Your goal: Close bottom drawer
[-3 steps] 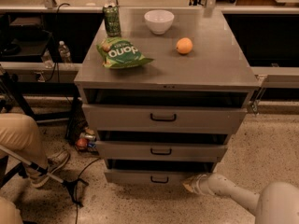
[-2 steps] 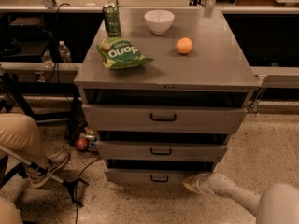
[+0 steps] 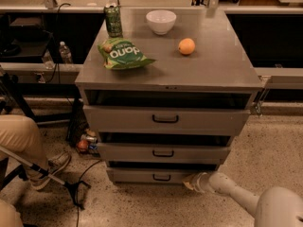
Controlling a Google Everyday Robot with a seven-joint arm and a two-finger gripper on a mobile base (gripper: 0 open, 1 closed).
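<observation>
Low at the near right of the cabinet, just above the speckled floor (image 3: 142, 207), the hand (image 3: 191, 182) sits at the right end of the bottom drawer (image 3: 142, 175), against or just short of its front panel; which of the two cannot be told, but the hand is clenched. Its pale arm (image 3: 236, 195) runs back to the near right corner of the view.

That drawer is the lowest and narrowest of the three grey fronts. It stands out a little from the cabinet, with a dark gap above its panel and a small black handle (image 3: 162, 177) at its middle, left of the hand. Above it the middle drawer (image 3: 132, 152) and the wider top drawer (image 3: 123, 119) also stand partly out, each with a dark slot over it.

On the grey counter (image 3: 218, 70) lie an orange (image 3: 186, 46) toward the middle, a white bowl (image 3: 161, 21) farther back, a green chip bag (image 3: 121, 54) at the left and a green can (image 3: 113, 20) upright behind the bag.

Left of the cabinet a water bottle (image 3: 65, 52) stands on a low ledge, and a person's leg (image 3: 21, 136) in tan trousers shows at the near left.
</observation>
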